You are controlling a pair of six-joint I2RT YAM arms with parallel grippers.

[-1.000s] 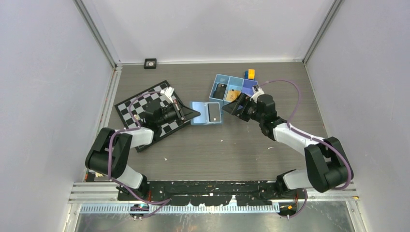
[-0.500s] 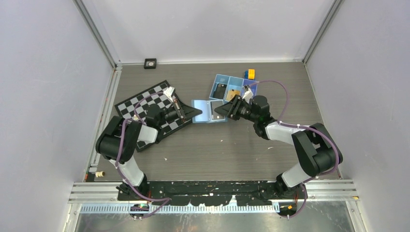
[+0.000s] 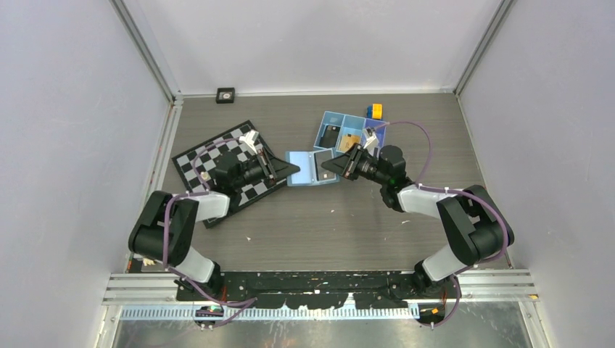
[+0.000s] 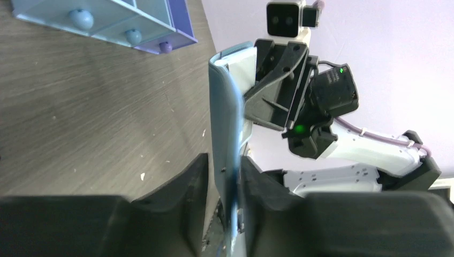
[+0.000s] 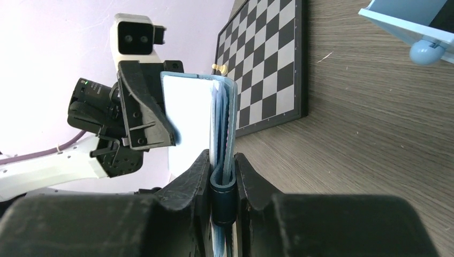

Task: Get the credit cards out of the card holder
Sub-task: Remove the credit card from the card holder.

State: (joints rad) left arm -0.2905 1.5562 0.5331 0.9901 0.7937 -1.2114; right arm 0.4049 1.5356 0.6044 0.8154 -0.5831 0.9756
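Note:
The card holder (image 3: 303, 168) is a light-blue wallet, spread open between my two grippers just above the table's middle. A dark grey card (image 3: 318, 168) shows in its right panel. My left gripper (image 3: 293, 170) is letting go of the wallet's left edge, which runs edge-on (image 4: 225, 107) between its jaws (image 4: 225, 166). My right gripper (image 3: 330, 168) is shut on the right edge, pinching the blue layers (image 5: 222, 128) and a dark blue loop (image 5: 222, 195). A black card (image 3: 331, 135) and an orange-tan card (image 3: 349, 142) lie in the blue tray (image 3: 324, 119).
A chessboard (image 3: 217, 163) lies under the left arm and also shows in the right wrist view as a chessboard (image 5: 267, 64). A yellow and blue block (image 3: 374, 110) sits behind the tray. A small black square object (image 3: 225, 95) rests at the back wall.
My right gripper moved left from beside the tray to the wallet's right edge and closed on it. The left gripper began to let go of the left edge.

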